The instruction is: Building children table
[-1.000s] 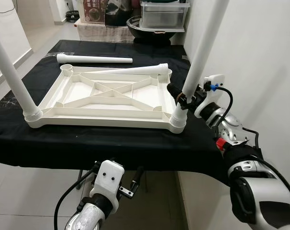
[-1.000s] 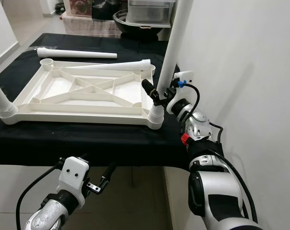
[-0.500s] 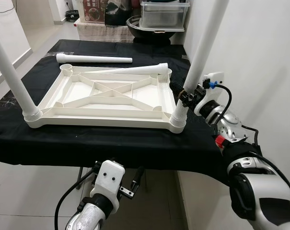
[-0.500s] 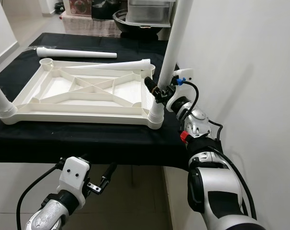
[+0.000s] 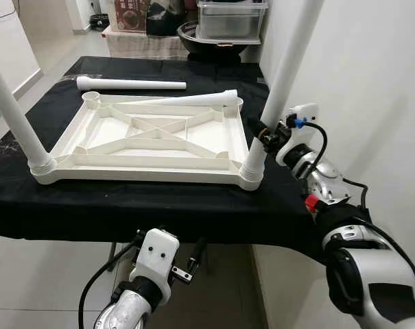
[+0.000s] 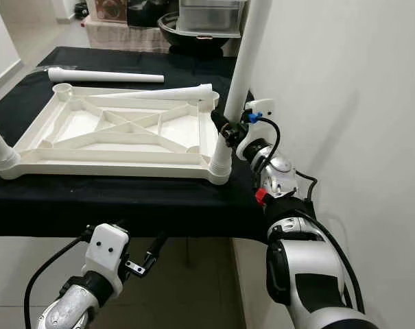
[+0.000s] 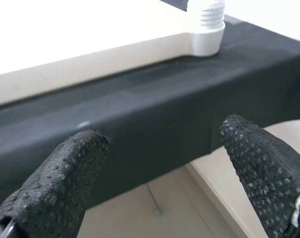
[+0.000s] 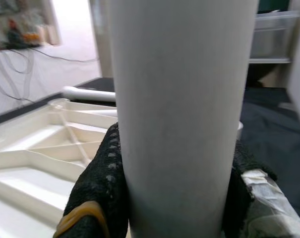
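A white plastic tabletop (image 5: 152, 133) lies upside down on a black-covered table (image 5: 159, 205). One white leg (image 5: 12, 103) stands in its near left corner. Another leg (image 5: 284, 72) stands in the near right corner, and my right gripper (image 5: 265, 135) is shut on it just above the socket. In the right wrist view the leg (image 8: 179, 99) sits between the black fingers (image 8: 102, 183). A loose leg (image 5: 132, 85) lies on the cloth at the back, and another (image 5: 193, 101) rests across the tabletop's far edge. My left gripper (image 7: 164, 136) hangs open in front of the table's front edge.
A clear storage box (image 5: 231, 20) and a dark bowl (image 5: 193, 34) stand behind the table. A white wall (image 5: 372, 82) runs close along the right side. Tiled floor (image 5: 49, 274) lies below the front edge.
My right gripper's fingers have drawn in from beside the near right leg and now clasp it. The whole picture has shifted slightly. The left arm has stayed put.
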`<state>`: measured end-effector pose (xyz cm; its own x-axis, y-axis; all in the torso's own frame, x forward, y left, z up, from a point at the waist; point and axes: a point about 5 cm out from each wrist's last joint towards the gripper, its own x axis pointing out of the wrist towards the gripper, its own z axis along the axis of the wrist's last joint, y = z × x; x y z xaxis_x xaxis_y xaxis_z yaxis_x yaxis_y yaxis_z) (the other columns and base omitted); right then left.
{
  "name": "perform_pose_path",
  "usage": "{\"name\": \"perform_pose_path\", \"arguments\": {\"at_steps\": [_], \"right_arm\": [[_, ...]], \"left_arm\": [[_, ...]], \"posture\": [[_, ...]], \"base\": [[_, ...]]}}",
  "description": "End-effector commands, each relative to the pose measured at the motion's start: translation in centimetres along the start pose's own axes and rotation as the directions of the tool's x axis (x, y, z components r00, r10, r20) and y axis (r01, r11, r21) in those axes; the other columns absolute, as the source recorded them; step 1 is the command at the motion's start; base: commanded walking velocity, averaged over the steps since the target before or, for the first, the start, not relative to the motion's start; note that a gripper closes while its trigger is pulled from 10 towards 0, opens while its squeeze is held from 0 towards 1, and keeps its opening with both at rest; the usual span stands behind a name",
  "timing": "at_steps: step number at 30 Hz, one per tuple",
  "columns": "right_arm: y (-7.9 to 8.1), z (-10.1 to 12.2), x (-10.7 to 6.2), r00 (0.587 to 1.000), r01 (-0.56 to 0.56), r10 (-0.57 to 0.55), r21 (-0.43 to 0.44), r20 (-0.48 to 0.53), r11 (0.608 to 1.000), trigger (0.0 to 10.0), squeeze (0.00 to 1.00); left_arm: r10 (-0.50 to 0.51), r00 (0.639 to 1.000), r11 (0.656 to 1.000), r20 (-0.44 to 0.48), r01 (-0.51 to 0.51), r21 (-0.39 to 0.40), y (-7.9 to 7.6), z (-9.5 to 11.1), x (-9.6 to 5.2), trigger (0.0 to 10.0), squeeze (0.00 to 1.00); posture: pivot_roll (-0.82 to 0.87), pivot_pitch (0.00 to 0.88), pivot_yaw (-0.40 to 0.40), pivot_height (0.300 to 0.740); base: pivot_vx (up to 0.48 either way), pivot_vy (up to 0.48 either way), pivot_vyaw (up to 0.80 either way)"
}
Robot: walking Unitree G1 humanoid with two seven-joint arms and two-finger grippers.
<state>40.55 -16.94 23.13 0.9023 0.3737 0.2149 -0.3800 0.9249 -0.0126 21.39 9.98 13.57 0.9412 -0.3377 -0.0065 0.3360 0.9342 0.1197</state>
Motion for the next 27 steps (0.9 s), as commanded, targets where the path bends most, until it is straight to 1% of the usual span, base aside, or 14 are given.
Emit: {"name": "perform_pose_path", "arguments": {"at_steps": [1, 5, 7, 8, 9, 10, 12, 14, 15, 18, 19, 21, 24, 27], "right_arm": [[0.5, -1.5, -0.1, 0.996, 0.041, -0.043, -0.038, -0.072, 0.998, 0.0, 0.00], [0.5, -1.9, 0.0, 0.986, 0.135, -0.140, -0.065, -0.093, 0.989, 0.0, 0.00], [0.5, -2.4, 0.1, 0.957, 0.262, -0.267, -0.063, -0.115, 0.963, 0.0, 0.00], [0.5, -2.4, 0.1, 0.957, 0.262, -0.267, -0.063, -0.115, 0.963, 0.0, 0.00], [0.8, -2.7, 0.2, 0.902, 0.412, -0.414, -0.045, -0.120, 0.910, 0.0, 0.00], [0.8, -2.7, 0.2, 0.902, 0.412, -0.414, -0.045, -0.120, 0.910, 0.0, 0.00], [1.0, -2.8, 0.3, 0.870, 0.476, -0.477, -0.042, -0.123, 0.879, 0.0, 0.00], [1.5, -3.0, 0.4, 0.807, 0.577, -0.576, -0.033, -0.132, 0.816, 0.0, 0.00], [1.5, -3.0, 0.4, 0.807, 0.577, -0.576, -0.033, -0.132, 0.816, 0.0, 0.00], [3.3, -2.6, 0.8, 0.668, 0.736, -0.738, -0.061, -0.097, 0.674, 0.0, 0.00], [3.3, -2.6, 0.8, 0.668, 0.736, -0.738, -0.061, -0.097, 0.674, 0.0, 0.00], [4.8, -2.5, 1.2, 0.616, 0.778, -0.781, -0.079, -0.101, 0.624, 0.0, 0.00], [5.2, -2.5, 1.3, 0.605, 0.786, -0.790, -0.085, -0.103, 0.613, 0.0, 0.00], [6.8, -2.1, 1.8, 0.527, 0.839, -0.839, -0.078, -0.137, 0.539, 0.0, 0.00]], "left_arm": [[0.009, 1.000, 1.000, -0.006, -0.009, -0.004, 0.2, -0.1, 0.0, 10.0, 0.00], [0.015, 1.000, 1.000, 0.004, -0.015, 0.002, 0.4, 0.1, 0.3, 10.0, 0.00], [0.022, 1.000, 1.000, 0.013, -0.022, 0.016, 0.8, 0.2, 0.5, 10.0, 0.00], [0.022, 1.000, 1.000, 0.013, -0.022, 0.016, 0.8, 0.2, 0.5, 10.0, 0.00], [0.029, 0.999, 0.999, 0.021, -0.030, 0.028, 1.2, 0.3, 0.8, 10.0, 0.00], [0.029, 0.999, 0.999, 0.021, -0.030, 0.028, 1.2, 0.3, 0.8, 10.0, 0.00], [0.031, 0.999, 0.999, 0.022, -0.032, 0.029, 1.3, 0.4, 0.9, 10.0, 0.00], [0.031, 0.999, 0.999, 0.024, -0.032, 0.028, 1.3, 0.4, 1.0, 10.0, 0.00], [0.031, 0.999, 0.999, 0.024, -0.032, 0.028, 1.3, 0.4, 1.0, 10.0, 0.00], [0.026, 0.999, 0.999, 0.026, -0.026, 0.027, 1.0, 0.5, 1.0, 10.0, 0.00], [0.026, 0.999, 0.999, 0.026, -0.026, 0.027, 1.0, 0.5, 1.0, 10.0, 0.00], [0.024, 0.999, 0.999, 0.028, -0.025, 0.036, 0.9, 0.5, 1.0, 10.0, 0.00], [0.023, 0.999, 0.999, 0.028, -0.024, 0.037, 0.9, 0.5, 1.0, 10.0, 0.00], [0.027, 0.999, 0.999, 0.029, -0.028, 0.036, 0.9, 0.5, 1.1, 10.0, 0.00]], "posture": [[0.09, 0.108, -0.069, 0.740], [0.08, 0.107, -0.072, 0.740], [0.08, 0.112, -0.070, 0.740], [0.08, 0.112, -0.070, 0.740], [0.08, 0.115, -0.073, 0.740], [0.08, 0.115, -0.073, 0.740], [0.08, 0.114, -0.073, 0.740], [0.08, 0.117, -0.075, 0.740], [0.08, 0.117, -0.075, 0.740], [0.09, 0.121, -0.079, 0.740], [0.09, 0.121, -0.079, 0.740], [0.09, 0.121, -0.080, 0.740], [0.09, 0.121, -0.080, 0.740], [0.09, 0.125, -0.087, 0.740]], "base": [[0.000, 0.000, 0.00], [0.000, 0.000, 0.00], [0.000, 0.000, 0.00], [0.000, 0.000, 0.00], [0.000, 0.000, 0.00], [0.000, 0.000, 0.00], [0.000, 0.000, 0.00], [0.000, 0.000, 0.00], [0.000, 0.000, 0.00], [0.000, 0.000, 0.00], [0.000, 0.000, 0.00], [0.000, 0.000, 0.00], [0.000, 0.000, 0.00], [0.000, 0.000, 0.00]]}}
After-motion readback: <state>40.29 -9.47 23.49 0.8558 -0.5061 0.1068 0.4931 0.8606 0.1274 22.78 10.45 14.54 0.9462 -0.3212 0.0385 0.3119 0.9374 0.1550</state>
